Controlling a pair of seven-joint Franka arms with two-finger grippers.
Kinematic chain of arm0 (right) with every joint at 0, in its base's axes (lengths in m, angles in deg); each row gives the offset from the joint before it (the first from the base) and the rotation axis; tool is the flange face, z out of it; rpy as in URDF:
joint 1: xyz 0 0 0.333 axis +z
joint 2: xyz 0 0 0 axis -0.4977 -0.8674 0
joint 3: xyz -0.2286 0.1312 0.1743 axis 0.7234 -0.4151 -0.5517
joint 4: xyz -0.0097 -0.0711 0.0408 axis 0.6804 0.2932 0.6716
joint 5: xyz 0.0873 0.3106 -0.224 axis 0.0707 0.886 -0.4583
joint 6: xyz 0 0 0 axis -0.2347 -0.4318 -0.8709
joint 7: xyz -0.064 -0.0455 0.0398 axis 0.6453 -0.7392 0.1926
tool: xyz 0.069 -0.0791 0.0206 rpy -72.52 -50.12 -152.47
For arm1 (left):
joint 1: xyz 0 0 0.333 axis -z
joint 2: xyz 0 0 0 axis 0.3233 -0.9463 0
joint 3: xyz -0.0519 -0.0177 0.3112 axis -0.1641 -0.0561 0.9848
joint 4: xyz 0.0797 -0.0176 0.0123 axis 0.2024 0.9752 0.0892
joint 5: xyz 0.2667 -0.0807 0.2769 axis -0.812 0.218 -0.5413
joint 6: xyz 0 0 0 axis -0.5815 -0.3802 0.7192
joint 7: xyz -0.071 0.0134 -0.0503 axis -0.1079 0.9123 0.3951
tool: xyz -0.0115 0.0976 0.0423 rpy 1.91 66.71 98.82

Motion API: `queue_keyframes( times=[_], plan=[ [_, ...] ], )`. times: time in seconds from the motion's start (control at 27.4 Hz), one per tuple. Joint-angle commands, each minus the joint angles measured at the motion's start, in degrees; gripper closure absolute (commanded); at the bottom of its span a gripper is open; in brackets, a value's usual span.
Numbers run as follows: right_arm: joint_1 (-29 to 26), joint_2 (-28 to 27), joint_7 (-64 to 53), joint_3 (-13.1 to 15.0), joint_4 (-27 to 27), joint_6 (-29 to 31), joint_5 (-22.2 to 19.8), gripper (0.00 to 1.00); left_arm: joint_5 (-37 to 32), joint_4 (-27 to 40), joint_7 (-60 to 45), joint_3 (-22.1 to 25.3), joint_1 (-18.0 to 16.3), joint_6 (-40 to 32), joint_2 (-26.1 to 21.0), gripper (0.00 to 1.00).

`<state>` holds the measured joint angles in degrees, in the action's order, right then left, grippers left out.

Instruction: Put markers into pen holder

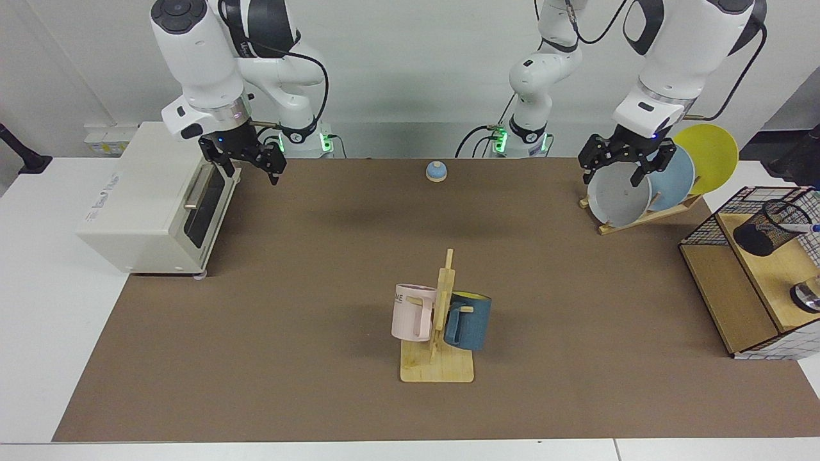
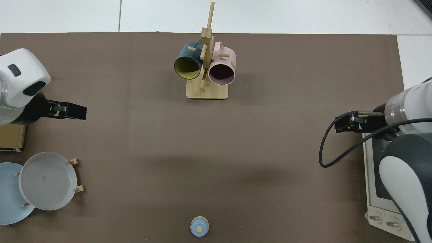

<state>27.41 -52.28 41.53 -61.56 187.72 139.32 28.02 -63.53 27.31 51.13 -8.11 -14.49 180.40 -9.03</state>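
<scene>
- Lying tilted inside the pen holder (image 1: 766, 226), the marker (image 1: 799, 227) shows its white barrel and blue cap past the cup's rim at the facing view's far right edge.
- The pen holder, a black mesh cup, leans on the wooden shelf (image 1: 772, 269) inside the wire-grid basket (image 1: 705, 232); neither cup nor marker shows in the top view.
- The left gripper (image 1: 620, 168) hangs above the grey plate (image 1: 617, 196) in the plate rack (image 1: 640, 219), well apart from the holder, with its fingers spread wide and nothing between them.
- Behind the grey plate stand a blue plate (image 1: 678, 180) and a yellow plate (image 1: 712, 156).
- The right gripper (image 1: 251, 164) waits just beside the toaster oven (image 1: 150, 200); its jaws look parted and empty.
- A mug tree (image 1: 439, 333) near the middle of the brown mat (image 1: 288, 307) carries a pink mug (image 1: 412, 312) and a blue mug (image 1: 468, 320).
- A small blue bell (image 1: 436, 171) sits at the mat's far edge between the arm bases.
</scene>
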Motion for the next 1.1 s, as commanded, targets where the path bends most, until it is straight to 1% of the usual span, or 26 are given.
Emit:
queue_keyframes(
  times=[0.0, 0.33, 0.37, 0.4, 0.44, 0.48, 0.51, 0.66, 0.73, 0.88, 0.95, 1.02, 1.06],
  plan=[
    [-1.1, 0.7, -1.7, -0.5, 0.6, 1.1, 0.6, 0.0, 0.9, -0.8, -0.9, 0.1, -0.1, -1.6, 0.4, 0.0],
    [-1.1, 0.7, -1.7, -0.5, 0.5, 1.1, 0.6, 0.0, 1.0, -0.9, -0.9, 0.5, -0.1, -1.7, 0.3, 0.0],
    [-1.1, 0.7, -1.7, -0.5, 0.5, 1.1, 0.6, 0.0, 1.0, -0.9, -0.8, 0.8, 0.0, -1.7, 0.4, 0.0],
    [-1.1, 0.7, -1.7, -0.5, 0.5, 1.1, 0.6, 0.0, 0.9, -0.8, -0.8, 1.5, 1.1, -1.7, 0.4, 0.0],
    [-1.1, 0.7, -1.7, -0.5, 0.5, 1.1, 0.6, 0.0, 0.8, -0.8, -0.9, 2.6, 2.8, -1.7, 0.4, 0.0],
    [-1.1, 0.7, -1.7, -0.5, 0.5, 1.1, 0.6, 0.0, 0.6, -0.8, -0.9, 4.7, 4.9, -1.7, 0.4, 0.0],
    [-1.1, 0.7, -1.7, -0.5, 0.5, 1.1, 0.6, 0.0, 0.6, -0.8, -0.9, 7.8, 8.0, -1.7, 0.4, 0.0],
    [-1.1, 0.7, -1.7, -0.5, 0.5, 1.1, 0.6, 0.0, 0.8, -0.9, -0.6, 17.4, 17.4, -1.9, 0.4, 0.0],
    [-1.1, 0.7, -1.7, -0.5, 0.5, 1.1, 0.6, 0.0, 0.6, -0.9, -0.3, 20.4, 20.6, -1.8, 0.5, 0.0],
    [-1.1, 0.7, -1.7, -0.5, 0.5, 1.1, 0.6, 0.0, 0.1, -0.8, -0.2, 23.4, 25.4, -1.7, 0.7, 0.0],
    [-1.1, 0.7, -1.7, -0.5, 0.5, 1.1, 0.6, 0.0, -0.8, -0.8, -0.1, 26.6, 28.2, -1.7, 0.7, 0.0],
    [-1.1, 0.7, -1.7, -0.5, 0.5, 1.1, 0.6, 0.0, -0.9, -0.8, -0.1, 29.9, 31.8, -1.7, 0.7, 0.0],
    [-1.1, 0.7, -1.7, -0.5, 0.5, 1.1, 0.6, 0.0, -0.9, -0.8, -0.1, 30.8, 32.7, -1.7, 0.7, 0.0]
  ],
)
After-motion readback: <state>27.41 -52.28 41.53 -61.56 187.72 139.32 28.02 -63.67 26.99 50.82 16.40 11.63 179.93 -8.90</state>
